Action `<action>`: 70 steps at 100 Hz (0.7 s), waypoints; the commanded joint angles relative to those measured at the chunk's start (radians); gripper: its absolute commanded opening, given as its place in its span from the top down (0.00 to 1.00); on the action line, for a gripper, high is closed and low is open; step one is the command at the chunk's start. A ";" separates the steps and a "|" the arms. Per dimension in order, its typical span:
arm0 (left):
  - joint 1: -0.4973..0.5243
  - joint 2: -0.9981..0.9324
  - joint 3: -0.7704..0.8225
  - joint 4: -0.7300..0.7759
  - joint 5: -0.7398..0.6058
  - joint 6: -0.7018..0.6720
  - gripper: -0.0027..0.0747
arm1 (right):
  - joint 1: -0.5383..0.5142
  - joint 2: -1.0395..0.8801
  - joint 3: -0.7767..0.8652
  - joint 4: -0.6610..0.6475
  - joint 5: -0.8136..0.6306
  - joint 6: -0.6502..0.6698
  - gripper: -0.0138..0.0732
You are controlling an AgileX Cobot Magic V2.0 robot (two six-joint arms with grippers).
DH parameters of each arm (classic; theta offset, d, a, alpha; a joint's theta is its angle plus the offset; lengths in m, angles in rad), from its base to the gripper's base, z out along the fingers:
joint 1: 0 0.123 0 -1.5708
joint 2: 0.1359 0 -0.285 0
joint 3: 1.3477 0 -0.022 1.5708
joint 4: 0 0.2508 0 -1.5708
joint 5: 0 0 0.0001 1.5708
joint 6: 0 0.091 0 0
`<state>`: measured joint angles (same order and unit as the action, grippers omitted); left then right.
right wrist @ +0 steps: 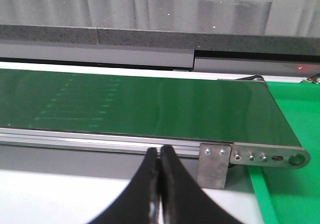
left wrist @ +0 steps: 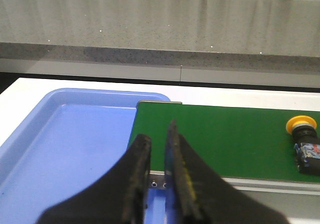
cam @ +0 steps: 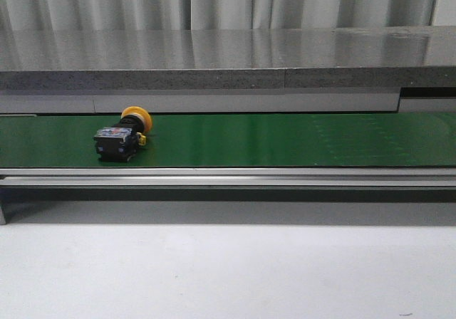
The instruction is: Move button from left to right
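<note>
Button (left wrist: 303, 141) lies on the green belt (left wrist: 225, 139), to the right of the nearer left end effector (left wrist: 159, 149), fingers slightly apart; right end effector (right wrist: 159, 159) is closed.

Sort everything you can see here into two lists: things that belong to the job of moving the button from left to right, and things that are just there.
Belongs to the job:
- button, lying on its side on the left part of the belt
- green conveyor belt
- left gripper
- right gripper, jaws together

Just there:
- blue tray
- grey stone counter
- green bin
</note>
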<state>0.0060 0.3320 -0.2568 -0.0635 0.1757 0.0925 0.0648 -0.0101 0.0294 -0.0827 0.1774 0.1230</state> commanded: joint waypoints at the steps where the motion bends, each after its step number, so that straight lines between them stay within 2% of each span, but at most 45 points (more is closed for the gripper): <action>1: -0.006 0.016 -0.026 -0.007 -0.092 0.000 0.96 | 0.002 -0.016 0.000 -0.002 -0.084 0.000 0.92; 56: -0.006 0.016 -0.026 -0.007 -0.085 0.000 0.96 | 0.002 -0.016 0.000 -0.002 -0.096 0.000 0.92; 70: -0.006 0.016 -0.026 -0.007 -0.085 0.000 0.96 | 0.002 -0.016 0.000 -0.002 -0.177 0.000 0.92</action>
<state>0.0060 0.3320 -0.2568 -0.0635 0.1757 0.0925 0.0648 -0.0101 0.0294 -0.0827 0.1452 0.1230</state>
